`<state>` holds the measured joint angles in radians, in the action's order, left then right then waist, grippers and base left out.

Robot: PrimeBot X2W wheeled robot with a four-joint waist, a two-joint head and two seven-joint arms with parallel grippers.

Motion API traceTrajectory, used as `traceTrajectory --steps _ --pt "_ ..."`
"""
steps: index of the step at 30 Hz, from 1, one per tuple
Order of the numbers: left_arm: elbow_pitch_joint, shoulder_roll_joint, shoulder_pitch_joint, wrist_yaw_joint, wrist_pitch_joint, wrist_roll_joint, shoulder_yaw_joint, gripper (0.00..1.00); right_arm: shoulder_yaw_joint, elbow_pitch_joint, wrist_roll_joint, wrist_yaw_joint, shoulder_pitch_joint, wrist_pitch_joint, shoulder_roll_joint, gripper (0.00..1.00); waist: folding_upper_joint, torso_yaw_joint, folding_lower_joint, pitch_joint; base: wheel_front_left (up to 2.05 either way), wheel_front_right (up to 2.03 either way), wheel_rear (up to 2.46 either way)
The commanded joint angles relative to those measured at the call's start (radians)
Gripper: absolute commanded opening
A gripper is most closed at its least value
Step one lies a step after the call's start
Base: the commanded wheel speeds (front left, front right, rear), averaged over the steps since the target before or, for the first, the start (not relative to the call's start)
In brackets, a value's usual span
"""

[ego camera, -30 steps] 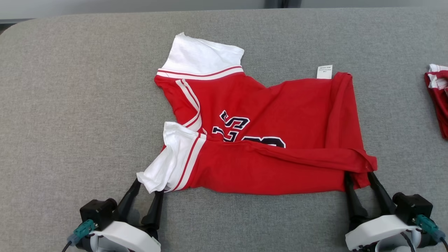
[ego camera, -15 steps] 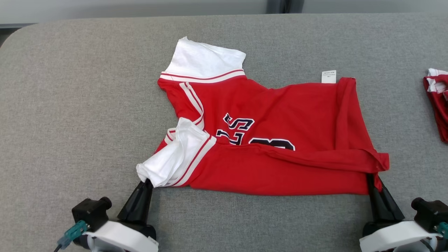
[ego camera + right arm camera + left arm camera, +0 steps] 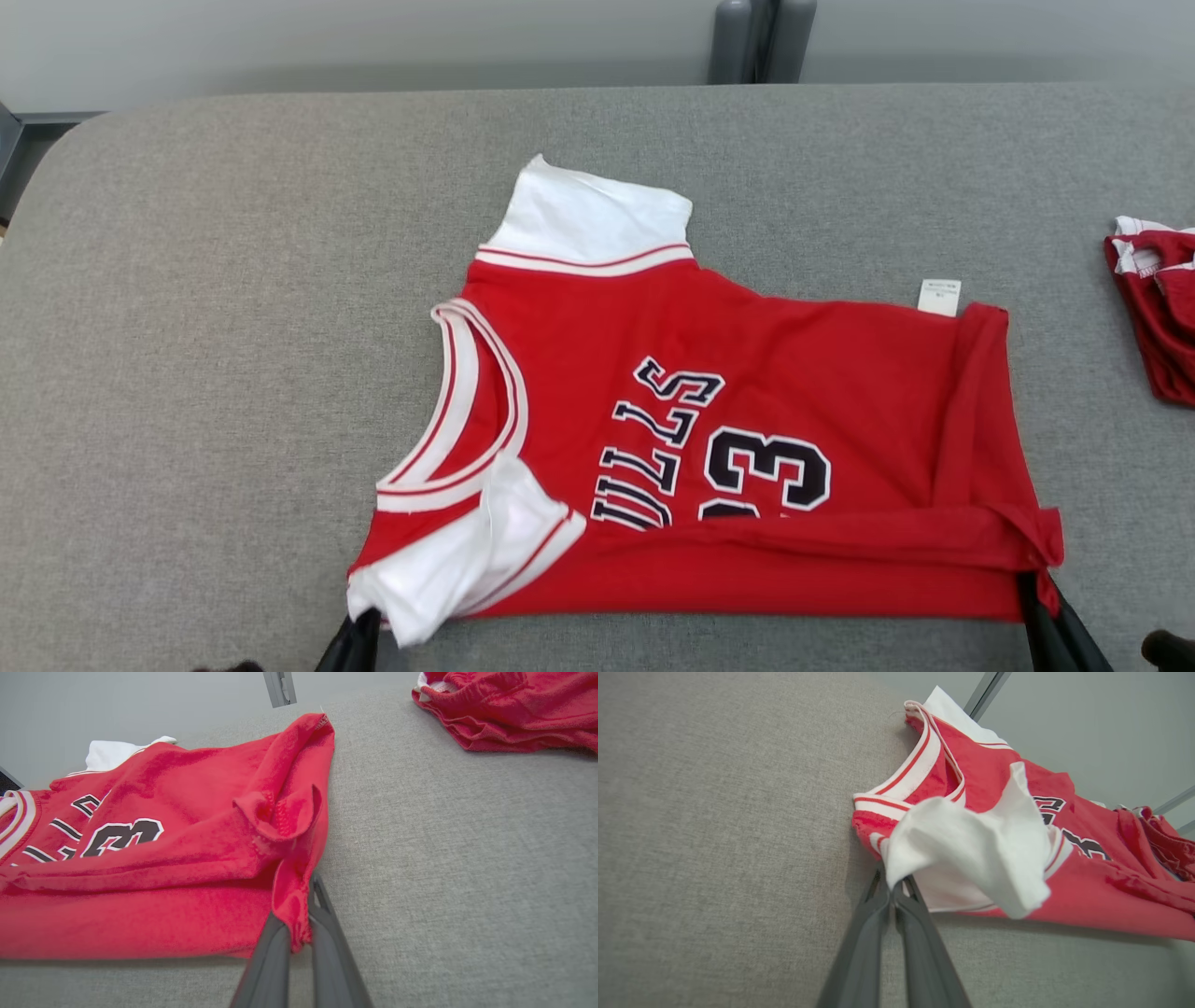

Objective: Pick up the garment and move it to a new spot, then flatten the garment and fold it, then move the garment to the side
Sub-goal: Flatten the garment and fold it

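Pinching garment (image 3: 794, 373): L fingers (image 3: 860, 952), R fingers (image 3: 268, 963)

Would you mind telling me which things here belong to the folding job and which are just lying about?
Belongs to the job:
red jersey, spread on the grey table
left gripper, shut on its white sleeve
right gripper, shut on its hem corner

Just lying about:
crumpled red garment at the table's right edge
grey post behind the table
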<state>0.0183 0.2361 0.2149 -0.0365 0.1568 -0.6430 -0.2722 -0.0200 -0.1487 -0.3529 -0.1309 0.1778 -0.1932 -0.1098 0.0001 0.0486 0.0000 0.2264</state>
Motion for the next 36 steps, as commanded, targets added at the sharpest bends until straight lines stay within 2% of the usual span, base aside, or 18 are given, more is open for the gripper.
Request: traceTrajectory --steps 1,5,8,9,10,11,17,24,32,36 --pt "-0.020 0.003 0.025 -0.014 -0.008 -0.013 0.008 0.00 -0.009 -0.001 -0.003 0.000 0.017 0.006 -0.006 0.00 -0.0001 -0.002 0.0000 -0.009 0.00 0.00 0.00" --pt "-0.071 0.008 0.079 -0.037 -0.040 -0.026 0.005 0.00 -0.016 -0.016 -0.016 0.000 0.036 0.007 -0.011 0.00 -0.0001 -0.004 0.0000 -0.017 0.00 0.00 0.00" --pt "-0.077 0.019 0.061 -0.031 -0.055 -0.021 -0.001 0.00 -0.016 -0.043 -0.028 0.000 0.012 0.014 -0.010 0.00 -0.0001 -0.007 0.0000 -0.021 0.00 0.00 0.00" --pt "-0.071 0.018 0.043 -0.026 -0.059 -0.025 -0.001 0.00 -0.014 -0.050 -0.029 0.000 0.003 0.014 -0.010 0.35 -0.0001 -0.008 0.0000 -0.021 0.00 0.00 0.00" --pt "-0.060 0.025 0.028 -0.025 -0.063 -0.020 -0.004 0.36 -0.006 -0.056 -0.029 0.000 -0.006 0.017 -0.008 1.00 -0.0001 -0.011 0.0000 -0.024 0.00 0.00 0.00" --pt "-0.049 0.026 0.016 -0.022 -0.064 -0.016 -0.005 1.00 0.002 -0.054 -0.030 0.000 -0.013 0.010 -0.008 1.00 -0.0001 -0.014 0.0000 -0.026 0.00 0.00 0.00" --pt "-0.025 0.040 -0.035 -0.044 -0.040 0.019 0.009 1.00 0.021 0.012 0.009 0.000 -0.037 -0.024 -0.015 1.00 -0.0001 -0.050 0.0000 -0.034 0.00 0.00 0.00" --pt "-0.100 0.045 -0.056 -0.096 0.029 0.079 0.037 1.00 -0.013 0.169 0.089 0.000 -0.053 -0.045 -0.006 1.00 -0.0001 -0.071 0.0000 -0.038 0.00 0.00 0.00" --pt "-0.178 0.079 -0.125 -0.140 0.032 0.141 0.061 1.00 -0.050 0.284 0.155 0.000 -0.100 0.005 0.022 1.00 -0.0001 -0.078 0.0000 -0.038 0.00 0.00 0.00" --pt "-0.175 0.091 -0.187 -0.135 0.011 0.158 0.051 1.00 -0.046 0.302 0.167 0.000 -0.115 0.028 0.031 1.00 -0.0001 -0.076 0.0000 -0.027 0.00 0.00 0.00"
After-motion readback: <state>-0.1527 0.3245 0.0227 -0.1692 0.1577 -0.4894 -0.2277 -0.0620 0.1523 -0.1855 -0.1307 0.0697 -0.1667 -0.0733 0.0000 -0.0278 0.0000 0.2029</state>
